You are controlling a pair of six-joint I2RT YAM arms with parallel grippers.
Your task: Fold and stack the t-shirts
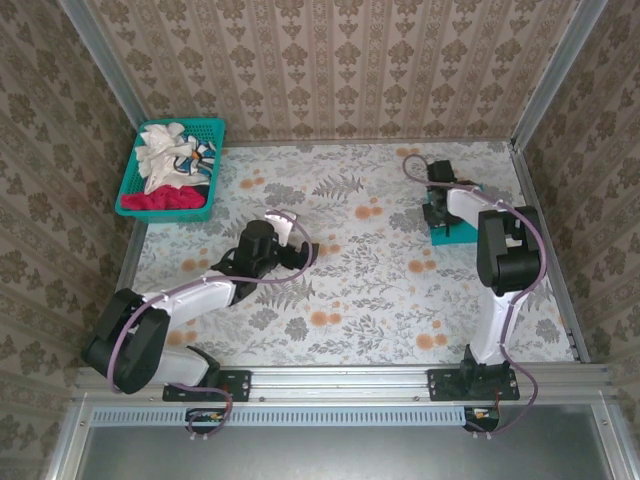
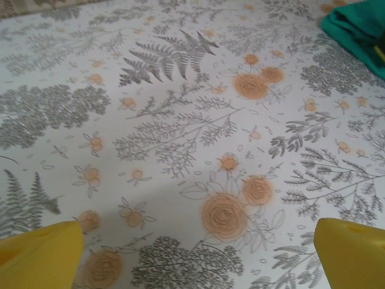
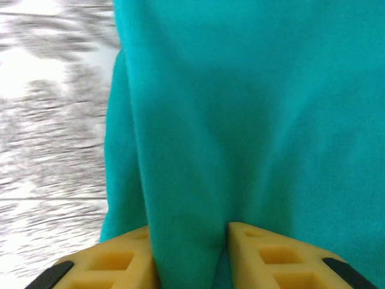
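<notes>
We found the right hand [image 3: 189,241] pinching the teal t-shirt [image 3: 252,108], the left hand [image 2: 198,253] wide open well left of it.

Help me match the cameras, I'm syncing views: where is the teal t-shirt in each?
Top external: teal t-shirt right of centre, under the right gripper.
Left wrist: top right corner.
Right wrist: centre, pinched between yellow fingers.
Shared landmark: floral tablecloth.

top: overhead, near edge, facing table [image 1: 370,290] | left wrist: low over same table | right wrist: against teal t-shirt [image 3: 252,120]
</notes>
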